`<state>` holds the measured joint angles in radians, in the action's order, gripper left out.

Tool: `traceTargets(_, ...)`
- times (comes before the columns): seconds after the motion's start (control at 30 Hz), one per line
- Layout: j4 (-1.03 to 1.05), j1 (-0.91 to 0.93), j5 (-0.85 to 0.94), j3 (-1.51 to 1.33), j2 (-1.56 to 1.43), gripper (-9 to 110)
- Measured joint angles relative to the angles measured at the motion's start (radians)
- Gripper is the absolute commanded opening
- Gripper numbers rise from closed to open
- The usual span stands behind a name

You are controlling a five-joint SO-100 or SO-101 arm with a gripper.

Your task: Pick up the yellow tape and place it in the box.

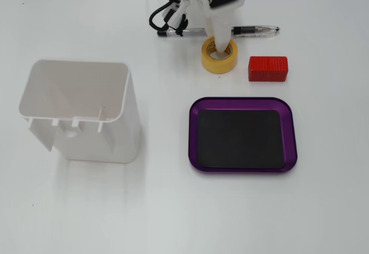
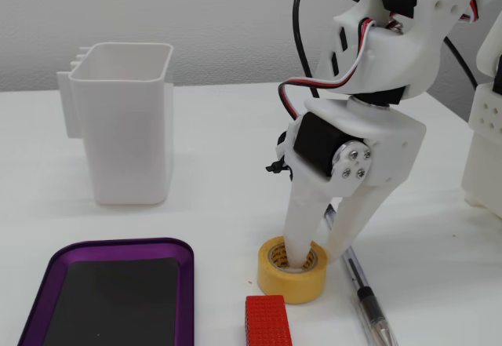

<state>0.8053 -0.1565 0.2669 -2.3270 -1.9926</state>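
Observation:
The yellow tape [image 1: 214, 61] [image 2: 276, 278] lies flat on the white table, between a pen and the red block. My gripper [image 1: 222, 41] [image 2: 318, 255] comes down on it from above. One white finger [image 2: 298, 232] stands inside the roll's core and the other is outside against the roll's wall, so the jaws clamp that wall. The tape rests on the table. The box, a shallow purple tray [image 1: 242, 102] [image 2: 118, 245] with a black mat, lies empty a short way from the tape.
A red block [image 1: 268, 68] [image 2: 267, 322] lies close beside the tape. A pen [image 1: 253, 31] [image 2: 365, 291] lies just behind the tape in a fixed view. A tall white open container [image 1: 81, 110] [image 2: 129, 126] stands further off. Another white structure [image 2: 486, 134] is at the right edge.

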Motion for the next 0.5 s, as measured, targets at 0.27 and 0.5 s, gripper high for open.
traceTargets(0.27, -0.034, 0.002, 0.002, 0.000, 0.104, -1)
traceTargets(0.5, 0.057, -0.020, 0.008, 0.074, 0.078, -1)
